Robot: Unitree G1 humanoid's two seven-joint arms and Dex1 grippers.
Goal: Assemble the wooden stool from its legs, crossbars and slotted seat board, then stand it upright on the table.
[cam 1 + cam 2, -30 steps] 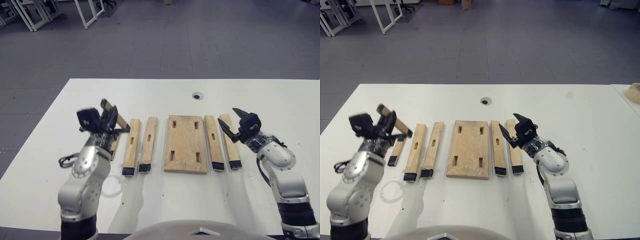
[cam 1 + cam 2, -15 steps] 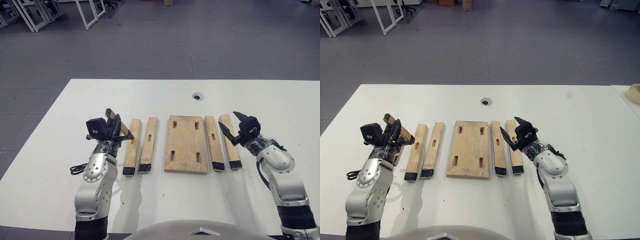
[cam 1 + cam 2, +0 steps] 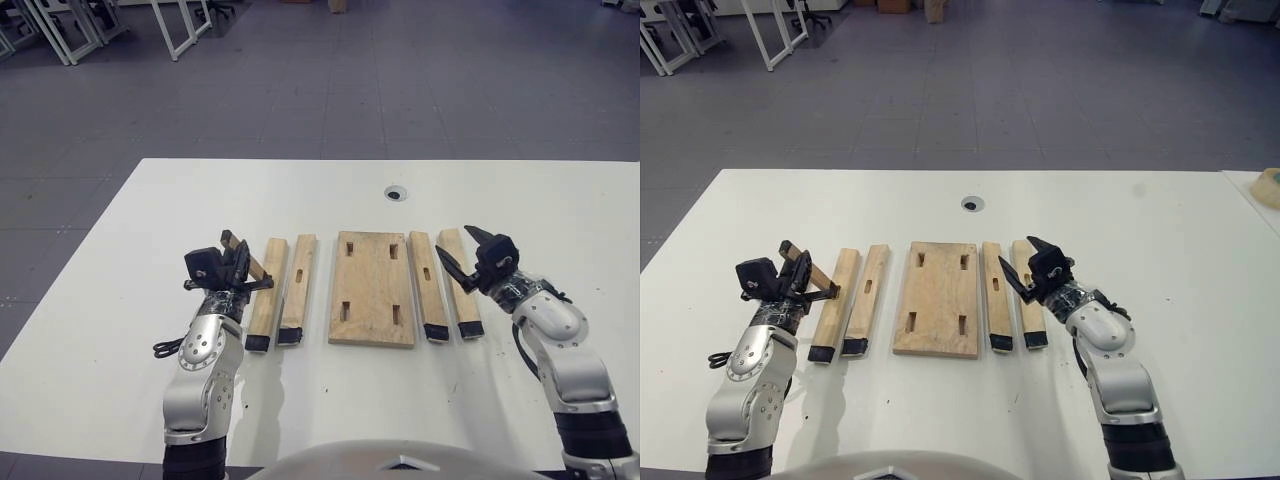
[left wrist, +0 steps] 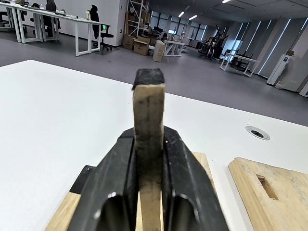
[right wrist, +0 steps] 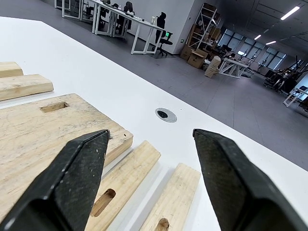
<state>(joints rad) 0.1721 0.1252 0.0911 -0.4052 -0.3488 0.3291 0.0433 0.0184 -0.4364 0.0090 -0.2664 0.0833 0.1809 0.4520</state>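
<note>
Our left claw (image 3: 250, 272) pinches a crossbar (image 4: 148, 110) just above the leftmost leg (image 3: 260, 305); our right claw (image 3: 456, 243) hangs spread over the right-hand legs (image 3: 430, 295). We should square the crossbar to that leg before lowering.

One slotted seat board (image 3: 372, 288) lies on one white desk (image 3: 560, 210). Four slotted legs lie beside it, two on the left (image 3: 263, 290) and two on the right (image 3: 428, 285). One thinner bar (image 4: 148, 110) sits pinched in the left claw (image 3: 243, 272). One round cable hole (image 3: 396, 191) marks the desk's far side.
</note>
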